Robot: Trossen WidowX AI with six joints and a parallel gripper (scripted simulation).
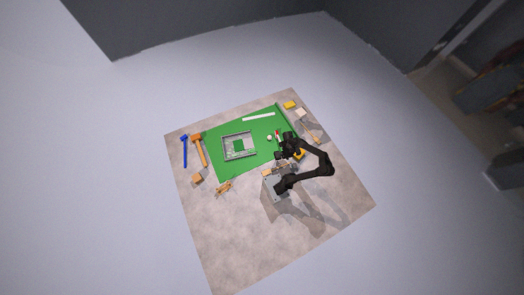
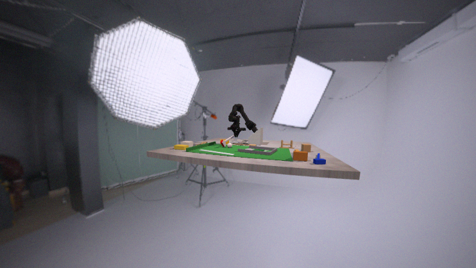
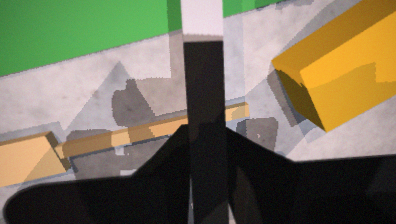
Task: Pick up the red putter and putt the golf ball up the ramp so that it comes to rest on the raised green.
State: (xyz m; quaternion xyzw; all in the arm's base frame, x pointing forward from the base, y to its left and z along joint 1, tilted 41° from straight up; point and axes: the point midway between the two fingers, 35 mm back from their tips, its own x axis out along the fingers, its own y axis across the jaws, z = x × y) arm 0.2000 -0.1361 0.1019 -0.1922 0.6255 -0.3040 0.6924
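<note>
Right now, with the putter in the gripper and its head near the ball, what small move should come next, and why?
Probably a short push of the red putter head toward the golf ball, aimed at the raised green. The gripper is shut on the shaft, the red head sits just beside the ball on the mat, and the ball is not yet on the green.

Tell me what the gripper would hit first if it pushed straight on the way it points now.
The gripper, shut on the red putter's shaft, points down at the table. Straight on, the putter head would likely meet the green mat first, beside the golf ball. Depth is unclear.
</note>
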